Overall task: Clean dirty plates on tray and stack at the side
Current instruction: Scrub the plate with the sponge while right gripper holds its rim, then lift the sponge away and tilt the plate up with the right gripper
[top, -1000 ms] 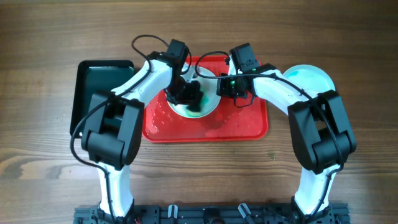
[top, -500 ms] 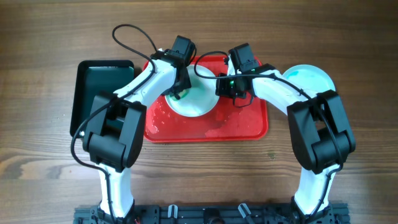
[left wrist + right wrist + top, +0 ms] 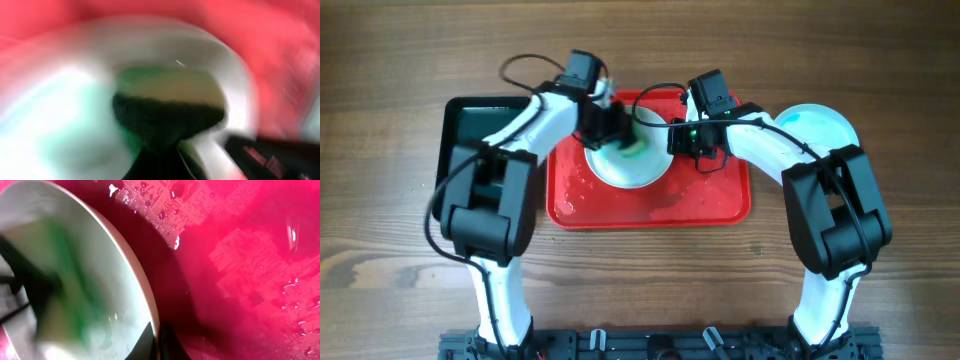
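A white plate (image 3: 632, 168) sits on the wet red tray (image 3: 710, 200). My left gripper (image 3: 616, 133) is shut on a green and yellow sponge (image 3: 632, 146) and presses it on the plate's far part; the left wrist view is blurred, with the sponge (image 3: 167, 107) against the plate (image 3: 60, 115). My right gripper (image 3: 682, 140) is shut on the plate's right rim (image 3: 145, 305), one finger inside and one outside (image 3: 159, 342). A pale blue-green plate (image 3: 820, 127) lies on the table at the right.
A black tray (image 3: 470, 140) lies left of the red tray. Water drops (image 3: 165, 215) cover the red tray. Both arms crowd the tray's far edge, with a cable (image 3: 530, 70) looping above the left wrist.
My left gripper with the sponge swept from the plate's middle to its left and back, wrist swinging left. The right gripper kept its hold on the rim.
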You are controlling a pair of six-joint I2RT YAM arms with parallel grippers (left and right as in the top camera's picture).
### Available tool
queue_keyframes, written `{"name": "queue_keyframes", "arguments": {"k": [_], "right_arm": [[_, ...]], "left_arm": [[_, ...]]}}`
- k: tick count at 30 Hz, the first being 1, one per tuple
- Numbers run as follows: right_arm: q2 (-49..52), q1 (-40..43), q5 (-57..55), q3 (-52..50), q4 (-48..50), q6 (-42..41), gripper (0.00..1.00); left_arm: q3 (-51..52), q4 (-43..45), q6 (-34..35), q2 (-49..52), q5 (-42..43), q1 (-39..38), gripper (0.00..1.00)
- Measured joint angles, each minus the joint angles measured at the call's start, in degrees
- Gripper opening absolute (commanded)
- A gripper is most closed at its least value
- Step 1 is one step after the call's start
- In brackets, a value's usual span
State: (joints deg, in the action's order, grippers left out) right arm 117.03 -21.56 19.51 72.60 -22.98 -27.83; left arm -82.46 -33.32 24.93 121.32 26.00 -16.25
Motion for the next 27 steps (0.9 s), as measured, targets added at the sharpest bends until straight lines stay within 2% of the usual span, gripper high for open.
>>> {"name": "queue_keyframes", "arguments": {"k": [1, 4, 9, 11, 14, 18, 21, 23, 27], "right_arm": [[0.0, 0.0, 0.02, 0.0, 0.11, 0.0, 0.04], [0.09, -0.13, 0.42, 0.0, 0.5, -0.02, 0.04], [0.09, -0.09, 0.42, 0.0, 0.26, 0.0, 0.04], [0.0, -0.02, 0.35, -0.02, -0.2, 0.04, 0.04], [-2.4, 0.0, -4.63, -0.24, -5.2, 0.55, 0.04], [-13.66, -0.5, -21.55, -0.57, -12.15, 2.43, 0.04], [-22.93, -3.32, -38.45, -0.55, -15.08, 2.93, 0.04], [-25.38, -7.32, -51.76, -0.55, -18.12, 3.48, 0.04], [-25.33, -14.64, -70.9, -0.57, -21.62, 3.98, 0.04]], "left_arm": [[-0.13, 0.15, 1.09, -0.07, -6.14, 1.68, 0.04], [-2.58, -5.05, 2.8, -0.68, -15.34, 2.05, 0.04], [-14.99, -21.31, 2.8, -1.99, -19.34, 3.45, 0.04], [-19.87, -25.59, 2.8, -5.51, -20.04, 4.31, 0.04], [-22.18, -27.5, 2.8, -11.21, -20.48, 4.87, 0.04], [-21.49, -27.96, 2.8, -12.37, -20.63, 4.92, 0.04], [-19.74, -27.76, 2.8, -11.08, -20.63, 4.92, 0.04], [-18.56, -27.45, 2.8, -9.2, -20.63, 4.92, 0.04], [-16.04, -26.62, 2.8, -7.56, -20.63, 4.92, 0.04]]}}
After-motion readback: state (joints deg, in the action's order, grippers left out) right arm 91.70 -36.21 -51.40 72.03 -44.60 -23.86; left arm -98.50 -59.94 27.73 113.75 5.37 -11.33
